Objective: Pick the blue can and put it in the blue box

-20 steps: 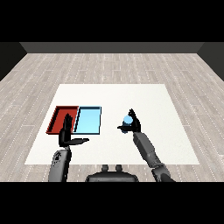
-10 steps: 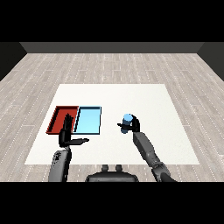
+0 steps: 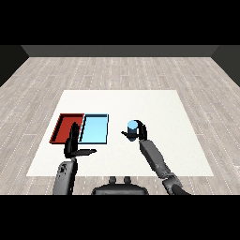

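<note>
Transport is under way: your right hand [image 3: 139, 132], fingers curled round the blue can [image 3: 132, 127], has carried it left over the last second, toward the blue box [image 3: 95, 129] but not yet over it. Left hand [image 3: 74, 146] idles, fingers straight, near the red tray [image 3: 64, 127].

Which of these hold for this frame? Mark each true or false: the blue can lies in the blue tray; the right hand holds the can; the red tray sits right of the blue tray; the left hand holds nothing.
1. The blue can lies in the blue tray. False: it is to the right of the tray, in the hand.
2. The right hand is curled round the can. True.
3. The red tray sits right of the blue tray. False: it is on the left.
4. The left hand holds nothing. True; its fingers are straight.
</note>
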You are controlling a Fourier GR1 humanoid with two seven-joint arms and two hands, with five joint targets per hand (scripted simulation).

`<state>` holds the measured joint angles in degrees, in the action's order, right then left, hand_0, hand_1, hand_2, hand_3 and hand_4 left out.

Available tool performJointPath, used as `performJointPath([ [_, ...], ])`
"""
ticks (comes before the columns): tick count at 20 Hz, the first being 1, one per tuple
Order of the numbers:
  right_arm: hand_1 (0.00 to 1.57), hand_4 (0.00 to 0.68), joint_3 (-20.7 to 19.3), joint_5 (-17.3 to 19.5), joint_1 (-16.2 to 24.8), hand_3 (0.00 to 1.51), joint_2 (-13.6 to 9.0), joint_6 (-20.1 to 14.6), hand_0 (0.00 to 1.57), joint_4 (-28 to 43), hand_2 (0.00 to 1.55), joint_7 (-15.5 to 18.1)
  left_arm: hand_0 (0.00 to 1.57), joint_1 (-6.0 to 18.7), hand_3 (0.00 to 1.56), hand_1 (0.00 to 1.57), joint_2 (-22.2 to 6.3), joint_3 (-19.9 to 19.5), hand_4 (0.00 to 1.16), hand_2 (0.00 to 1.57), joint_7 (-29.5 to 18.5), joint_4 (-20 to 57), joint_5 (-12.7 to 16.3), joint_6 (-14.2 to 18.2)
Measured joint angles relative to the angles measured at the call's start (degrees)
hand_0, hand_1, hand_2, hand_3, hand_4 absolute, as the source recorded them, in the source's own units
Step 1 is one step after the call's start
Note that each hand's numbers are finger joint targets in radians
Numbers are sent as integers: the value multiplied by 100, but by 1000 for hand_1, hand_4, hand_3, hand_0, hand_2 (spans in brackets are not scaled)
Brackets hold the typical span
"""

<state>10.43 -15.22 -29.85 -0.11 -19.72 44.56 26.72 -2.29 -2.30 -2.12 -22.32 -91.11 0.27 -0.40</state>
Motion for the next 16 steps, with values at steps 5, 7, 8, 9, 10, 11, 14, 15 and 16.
performJointPath([
  [5,1464,525,217,148,106,1387,-16,-125,1464,678,1486,-295,0,51,0,0,71,181,0,0,54,42,-106,-12],
  [7,1451,532,349,175,112,1377,-6,-205,1451,936,1472,-397,0,73,0,0,117,334,0,0,22,139,-127,1],
  [8,1446,539,322,194,38,1369,-2,-184,1446,942,1469,-409,0,124,0,0,140,398,0,0,-14,235,-109,42],
  [9,1448,534,348,190,-3,1355,1,-187,1448,965,1471,-388,0,166,0,0,159,477,0,0,-14,289,-127,88],
  [10,1448,539,421,181,-31,1353,3,-224,1448,1057,1471,-426,0,184,0,0,174,526,0,0,79,217,-109,95],
  [11,1444,556,373,183,-89,1345,-35,-150,1444,1083,1468,-461,0,292,0,0,186,575,0,0,125,311,-85,138],
  [14,1444,563,336,272,-205,1342,-37,-85,1444,1228,1467,-622,0,444,0,0,208,758,0,0,173,369,-46,252],
  [15,1444,563,326,326,-142,1342,-46,-47,1444,1342,1467,-661,0,475,0,0,213,799,0,0,210,361,-28,258],
  [16,1444,563,310,374,-57,1342,-76,8,1444,1477,1467,-705,0,503,0,0,216,834,0,0,240,355,-13,267],
])
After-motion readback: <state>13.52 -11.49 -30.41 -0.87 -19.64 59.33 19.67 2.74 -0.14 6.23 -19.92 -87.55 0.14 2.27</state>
